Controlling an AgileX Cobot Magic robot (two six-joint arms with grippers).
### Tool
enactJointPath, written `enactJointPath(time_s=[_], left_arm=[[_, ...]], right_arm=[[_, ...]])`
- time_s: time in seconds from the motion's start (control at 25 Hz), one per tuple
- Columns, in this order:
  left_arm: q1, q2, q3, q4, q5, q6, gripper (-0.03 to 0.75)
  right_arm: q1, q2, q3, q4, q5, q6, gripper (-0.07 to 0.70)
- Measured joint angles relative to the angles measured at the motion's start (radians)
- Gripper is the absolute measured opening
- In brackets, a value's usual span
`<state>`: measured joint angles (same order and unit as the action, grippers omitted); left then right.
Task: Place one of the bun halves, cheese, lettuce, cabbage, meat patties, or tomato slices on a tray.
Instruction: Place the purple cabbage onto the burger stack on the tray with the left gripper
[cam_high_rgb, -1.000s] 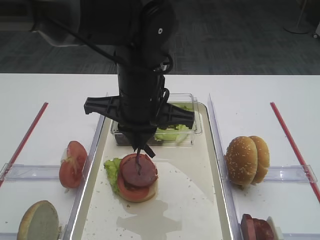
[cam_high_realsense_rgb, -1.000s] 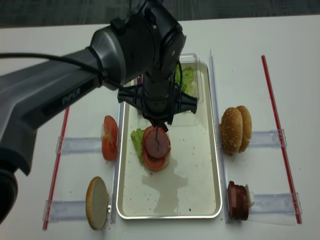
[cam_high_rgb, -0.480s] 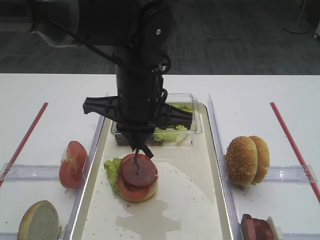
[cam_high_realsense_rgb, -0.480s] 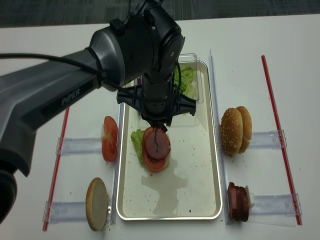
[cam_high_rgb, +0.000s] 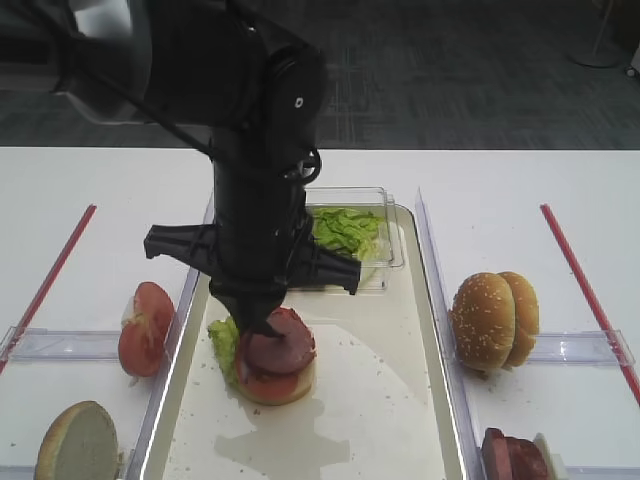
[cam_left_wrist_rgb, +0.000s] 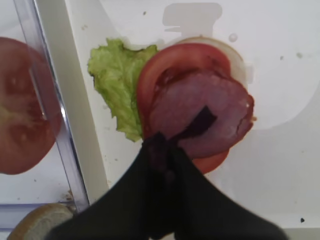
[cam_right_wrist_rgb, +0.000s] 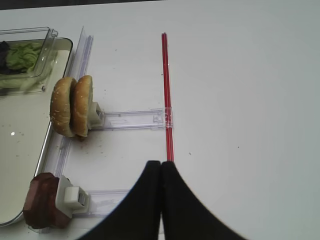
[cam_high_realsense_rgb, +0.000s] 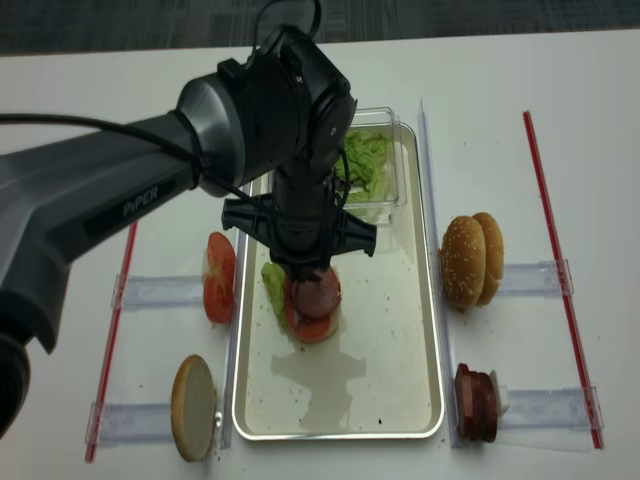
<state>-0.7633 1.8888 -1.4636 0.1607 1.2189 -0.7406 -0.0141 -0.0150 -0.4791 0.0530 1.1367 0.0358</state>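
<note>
A stack stands on the tray (cam_high_rgb: 372, 385): a bun half at the bottom, a tomato slice, then a meat patty (cam_high_rgb: 288, 350), with lettuce (cam_high_rgb: 224, 338) sticking out on the left. My left gripper (cam_high_rgb: 262, 322) is down at the stack's left edge, shut on dark purple cabbage. In the left wrist view a cabbage strip (cam_left_wrist_rgb: 198, 125) runs from the shut gripper (cam_left_wrist_rgb: 160, 145) onto the meat patty (cam_left_wrist_rgb: 220, 107), above the tomato slice (cam_left_wrist_rgb: 172, 60) and lettuce (cam_left_wrist_rgb: 117, 85). My right gripper (cam_right_wrist_rgb: 160, 164) is shut on nothing above the white table, right of the tray.
A clear box (cam_high_rgb: 352, 232) of lettuce sits at the tray's far end. Tomato slices (cam_high_rgb: 145, 325) and a bun half (cam_high_rgb: 76, 442) stand in holders on the left. Bun halves (cam_high_rgb: 495, 320) and meat patties (cam_high_rgb: 515, 457) stand on the right. A red strip (cam_high_rgb: 580, 280) lies along the right side.
My left gripper has come down and a little toward the front left, bringing the cabbage onto the meat patty. The lettuce box behind it now shows more. The right gripper shows no change.
</note>
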Motion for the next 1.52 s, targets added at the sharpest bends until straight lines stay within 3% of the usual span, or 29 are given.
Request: enactJointPath(time_s=[1.08, 1.52], left_arm=[[0.011, 0.025, 0.027, -0.088, -0.156, 0.073, 0.043], [0.033, 0.025, 0.027, -0.090, -0.141, 0.077, 0.043]], right_arm=[[0.000, 0.000, 0.000, 0.000, 0.000, 0.000, 0.036], [0.000, 0.000, 0.000, 0.000, 0.000, 0.000, 0.036]])
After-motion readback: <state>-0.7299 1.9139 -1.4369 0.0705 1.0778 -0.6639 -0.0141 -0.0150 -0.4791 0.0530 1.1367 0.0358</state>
